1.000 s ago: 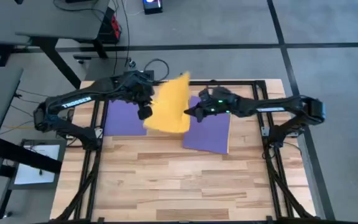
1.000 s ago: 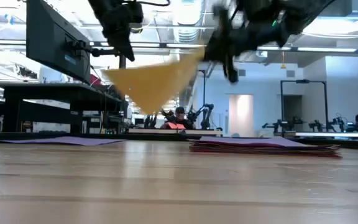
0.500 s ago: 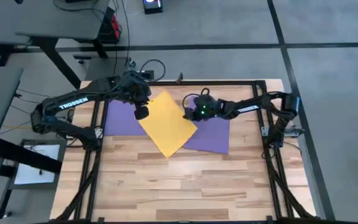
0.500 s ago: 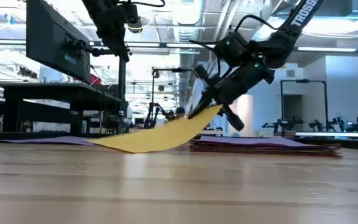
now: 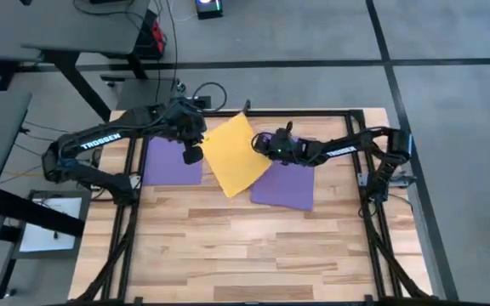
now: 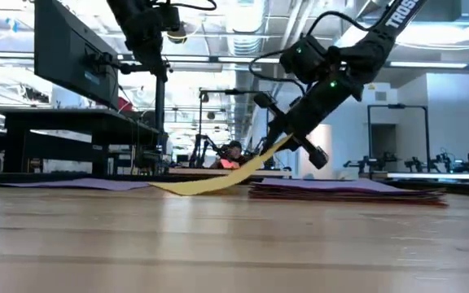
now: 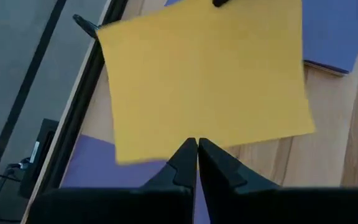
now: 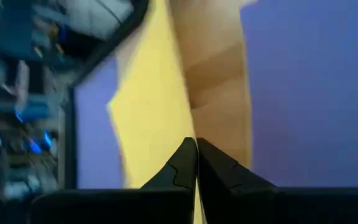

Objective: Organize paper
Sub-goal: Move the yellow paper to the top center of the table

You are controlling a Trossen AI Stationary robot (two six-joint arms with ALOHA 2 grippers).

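The right pincer (image 5: 266, 144) was clamped on one edge of a yellow sheet (image 5: 236, 154), its two dark fingers pressed together with the paper's edge running between them in the right wrist view. In the low view that pincer (image 6: 281, 135) held the sheet's right edge lifted above the tabletop (image 5: 253, 242), while the rest of the yellow sheet (image 6: 218, 181) sloped down leftwards until its far-left part lay on the wood. From above, the yellow sheet sat turned at an angle in the far middle of the tabletop, between a single purple sheet (image 5: 170, 164) lying flat on the left and a purple-topped stack (image 5: 289, 181) on the right, overlapping the far-left part of that stack. The stack (image 6: 348, 191) showed as several thin layers in the low view. The left pincer (image 5: 192, 155) hung above the right edge of the single purple sheet, just left of the yellow one and clear of it; in the left wrist view its fingers (image 7: 185, 163) met at the tips with nothing between them, the yellow sheet (image 7: 204, 78) spread out beyond them. A person (image 6: 234, 155) sat in the room far behind the tabletop.
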